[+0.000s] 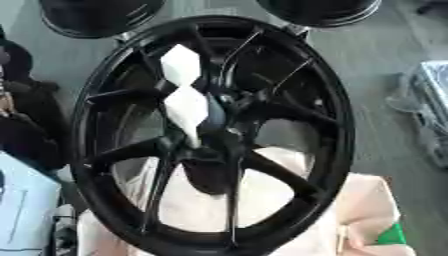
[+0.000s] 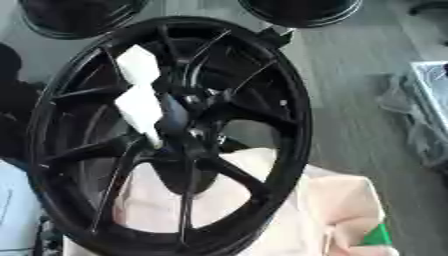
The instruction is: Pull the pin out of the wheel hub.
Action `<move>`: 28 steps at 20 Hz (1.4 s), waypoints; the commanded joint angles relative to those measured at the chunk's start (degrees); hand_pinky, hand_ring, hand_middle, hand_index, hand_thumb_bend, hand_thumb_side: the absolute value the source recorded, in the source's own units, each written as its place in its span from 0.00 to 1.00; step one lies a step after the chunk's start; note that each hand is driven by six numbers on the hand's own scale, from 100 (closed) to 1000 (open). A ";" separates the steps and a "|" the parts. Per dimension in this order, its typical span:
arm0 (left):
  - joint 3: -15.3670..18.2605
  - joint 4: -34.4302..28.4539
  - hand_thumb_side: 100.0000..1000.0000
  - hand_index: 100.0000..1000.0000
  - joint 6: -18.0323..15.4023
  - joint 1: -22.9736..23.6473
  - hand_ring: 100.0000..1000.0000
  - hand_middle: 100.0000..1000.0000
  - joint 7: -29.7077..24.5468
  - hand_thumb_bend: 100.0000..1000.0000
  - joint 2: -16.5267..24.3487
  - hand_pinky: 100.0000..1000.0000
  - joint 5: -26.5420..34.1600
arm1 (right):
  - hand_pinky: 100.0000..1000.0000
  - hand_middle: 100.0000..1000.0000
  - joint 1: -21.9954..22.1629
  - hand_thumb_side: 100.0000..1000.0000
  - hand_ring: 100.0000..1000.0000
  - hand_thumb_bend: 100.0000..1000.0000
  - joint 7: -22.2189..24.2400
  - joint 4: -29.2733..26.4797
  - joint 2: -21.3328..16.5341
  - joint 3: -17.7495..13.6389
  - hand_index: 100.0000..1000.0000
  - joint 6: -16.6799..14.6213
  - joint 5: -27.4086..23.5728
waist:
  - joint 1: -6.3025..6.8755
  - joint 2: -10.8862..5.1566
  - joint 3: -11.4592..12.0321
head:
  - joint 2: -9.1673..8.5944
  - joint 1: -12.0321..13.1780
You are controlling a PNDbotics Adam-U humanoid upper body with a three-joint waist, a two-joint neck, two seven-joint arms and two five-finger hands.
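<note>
A large black spoked wheel (image 1: 214,135) fills both views, tilted, with its hub (image 1: 210,137) near the middle. A white piece (image 1: 185,107) made of two blocky segments lies over the spokes. It runs from the upper left of the wheel down to the hub. A dark, long shape (image 2: 175,117) lies along its right side and blends into the black spokes; I cannot tell what it is. I make out neither of my hands in either view.
The wheel rests on pale pink cloth or paper (image 1: 359,210) with a green patch (image 1: 394,235). Two more black wheels (image 1: 96,15) (image 1: 319,11) lie beyond it. A dark mass (image 1: 22,125) stands at the left edge, and clear plastic wrapping (image 1: 424,110) lies on the grey floor at the right.
</note>
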 commanded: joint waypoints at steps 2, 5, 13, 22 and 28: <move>0.18 -0.71 0.64 0.65 0.13 -0.85 0.76 0.61 0.04 0.18 1.33 0.44 -0.43 | 0.68 0.53 -0.47 0.57 0.57 0.00 -0.27 -0.76 -1.51 -0.44 0.70 0.16 0.32 | -0.06 -1.13 -0.22 | 0.16 0.34; 0.08 -0.66 0.64 0.65 0.19 -0.80 0.76 0.61 -0.09 0.18 1.48 0.44 -0.55 | 0.68 0.53 -0.62 0.57 0.57 0.00 -0.39 -0.77 -1.48 -0.51 0.70 0.14 0.25 | -0.01 -0.93 -0.46 | 0.33 0.59; 0.00 -1.44 0.61 0.65 0.40 -2.36 0.77 0.62 -1.04 0.17 4.63 0.44 -0.20 | 0.68 0.53 -0.52 0.57 0.57 0.00 -0.46 -0.80 -1.48 -0.61 0.70 0.19 0.41 | 0.31 -0.67 -0.89 | 0.65 -0.23; -1.25 -2.33 0.50 0.67 1.36 -11.93 0.77 0.63 -7.99 0.17 21.27 0.46 0.28 | 0.68 0.53 -0.21 0.57 0.57 0.00 -0.30 -0.70 -2.25 -0.34 0.70 0.46 0.65 | 1.44 -1.19 -1.06 | 0.10 -0.87; -4.08 1.08 0.49 0.71 3.38 -20.45 0.78 0.66 -21.71 0.22 31.61 0.52 -2.78 | 0.68 0.53 0.27 0.57 0.57 0.00 -0.07 -0.61 -2.57 -0.12 0.70 0.64 1.09 | 2.04 -1.27 -1.11 | -0.14 -1.25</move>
